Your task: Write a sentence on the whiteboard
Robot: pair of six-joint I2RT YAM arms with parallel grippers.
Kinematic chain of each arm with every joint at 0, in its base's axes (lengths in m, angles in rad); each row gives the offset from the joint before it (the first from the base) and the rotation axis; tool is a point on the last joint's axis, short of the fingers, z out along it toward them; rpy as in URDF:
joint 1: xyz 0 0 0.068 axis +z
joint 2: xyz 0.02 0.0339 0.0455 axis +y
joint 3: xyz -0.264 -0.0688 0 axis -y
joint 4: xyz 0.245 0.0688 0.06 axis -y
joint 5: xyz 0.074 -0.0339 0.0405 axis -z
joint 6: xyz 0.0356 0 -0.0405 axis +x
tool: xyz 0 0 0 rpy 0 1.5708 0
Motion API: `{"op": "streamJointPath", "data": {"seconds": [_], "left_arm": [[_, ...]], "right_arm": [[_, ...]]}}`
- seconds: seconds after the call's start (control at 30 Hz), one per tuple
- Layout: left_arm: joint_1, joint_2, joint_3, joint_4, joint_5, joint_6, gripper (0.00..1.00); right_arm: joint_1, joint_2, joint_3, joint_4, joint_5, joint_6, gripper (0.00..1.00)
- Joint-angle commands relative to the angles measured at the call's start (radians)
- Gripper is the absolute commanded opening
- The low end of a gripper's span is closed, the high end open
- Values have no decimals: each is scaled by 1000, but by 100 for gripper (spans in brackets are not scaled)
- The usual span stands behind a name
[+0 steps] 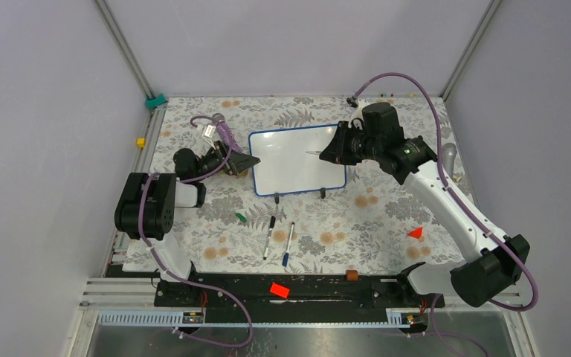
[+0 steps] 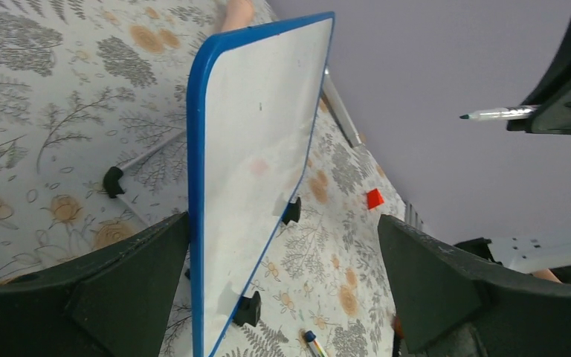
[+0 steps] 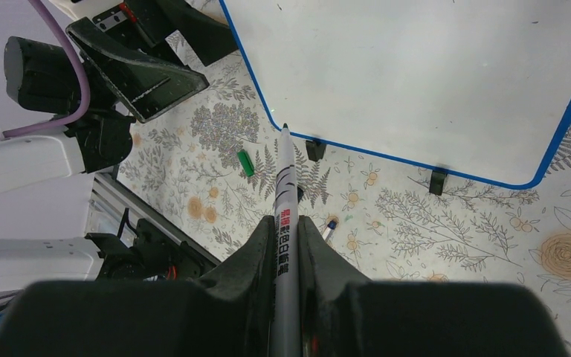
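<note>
Robot at the board: a small whiteboard sits mid-way across the floral-print surface, toward its far edge. It is propped on two short black feet along its near edge. The glossy face is plain white apart from a few tiny dark specks and a faint pinkish patch seen from the left wrist. A thin blue rim with rounded corners frames it.

The left pincer sits at the board's left edge with its jaws spread wide and nothing in them. In the left wrist view the blue rim runs up between the two fingers, just beside one of them; whether it touches cannot be told.

The right pincer, on the board's right side, is clamped on a white marker with black and red print on its barrel. The marker's dark tip points toward the board. From above, the tip lies over the right half of the face; the left wrist view shows it in the air, apart from the board.

Two spare markers lie side by side on the surface between the feet and the near edge. A green cap lies just to their left.
</note>
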Motion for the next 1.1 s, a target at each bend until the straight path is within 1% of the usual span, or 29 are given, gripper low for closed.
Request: {"op": "streamJointPath", "data": {"seconds": [0.0, 0.23, 0.43, 0.47, 0.5, 0.53, 0.57, 0.63, 0.8, 1.07], "left_arm": [[8, 39, 62, 257, 117, -129, 99], [-2, 113, 125, 266, 178, -175, 99], [-17, 137, 156, 267, 209, -200, 99], [-18, 138, 153, 267, 207, -200, 96], [-18, 139, 151, 266, 200, -198, 89], [-18, 142, 151, 265, 198, -200, 79], [-19, 149, 158, 265, 201, -205, 74], [-19, 167, 173, 265, 209, -219, 70], [-37, 183, 189, 266, 218, -222, 72], [-33, 197, 193, 268, 210, -233, 74]], "right_arm": [[9, -19, 35, 15, 3, -14, 0], [9, -23, 38, 14, 7, -7, 0], [11, -24, 39, 13, 8, -6, 0], [10, -25, 38, 14, 10, -6, 0], [11, -25, 38, 13, 11, -5, 0], [12, -26, 39, 12, 12, -6, 0], [12, -26, 39, 12, 14, -6, 0], [12, -24, 41, 12, 15, -6, 0], [15, -18, 48, 12, 13, -6, 0], [18, -14, 54, 13, 14, -5, 0]]}}
